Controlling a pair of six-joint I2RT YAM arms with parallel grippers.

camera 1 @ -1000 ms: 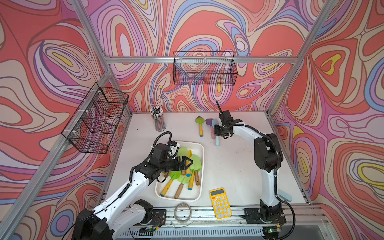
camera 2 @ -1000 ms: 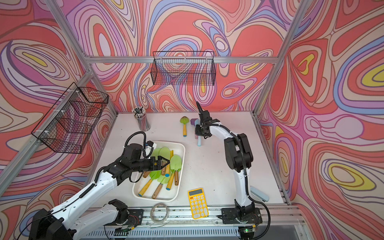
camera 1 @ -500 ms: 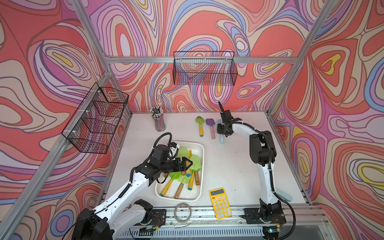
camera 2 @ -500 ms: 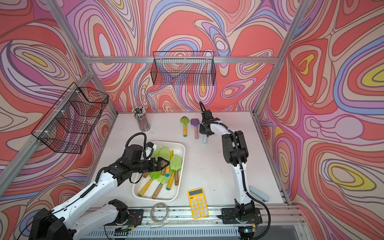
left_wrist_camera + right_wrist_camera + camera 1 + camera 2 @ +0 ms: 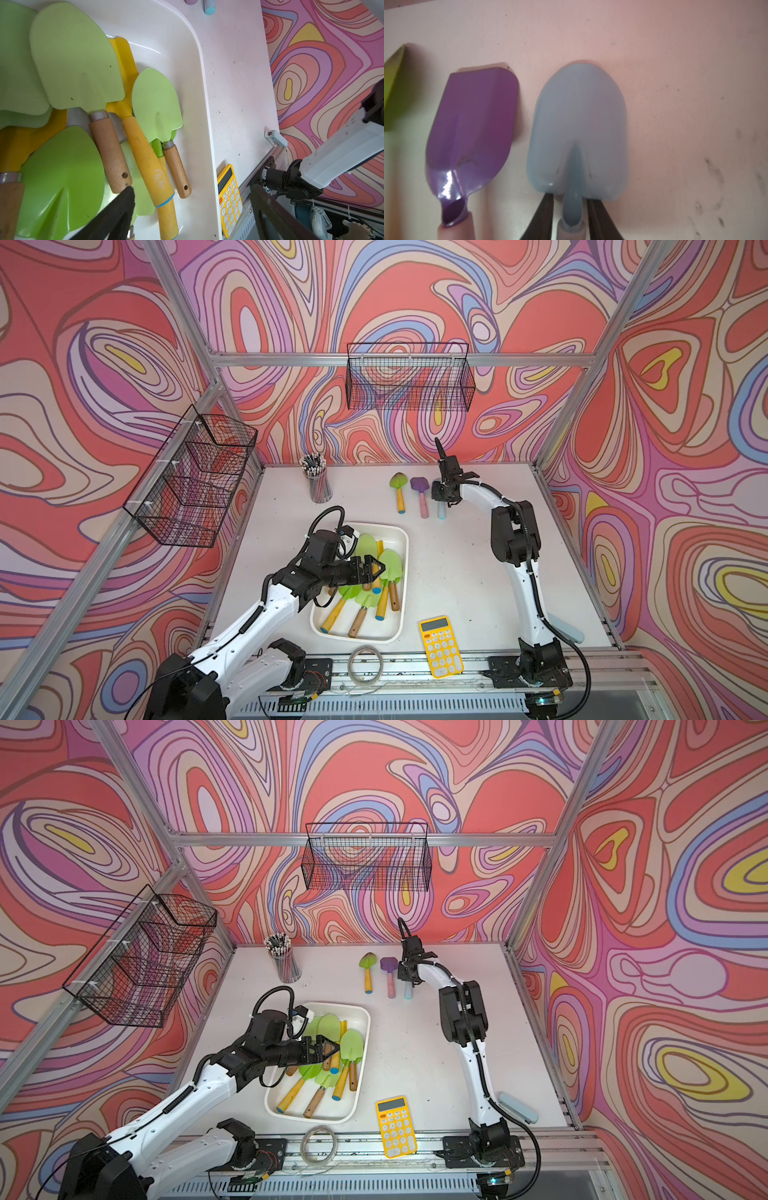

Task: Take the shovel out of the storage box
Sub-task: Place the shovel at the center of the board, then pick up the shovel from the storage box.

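the tool [image 5: 571, 200] loosely straddles the blue shovel [image 5: 579, 116] at its neck, purple shovel [image 5: 473, 120] beside.

Piled shovels [image 5: 392, 566] in storage box [image 5: 400, 614], calculator [image 5: 440, 647] front-right, row of shovels [image 5: 419, 495] behind, pencil cup [image 5: 319, 485] back-left

I see the white storage box [image 5: 390, 624] lying flat near the table front, heaped with green-bladed shovels [image 5: 391, 564]. The pale blue shovel [image 5: 579, 116] lies flat outside, well apart.
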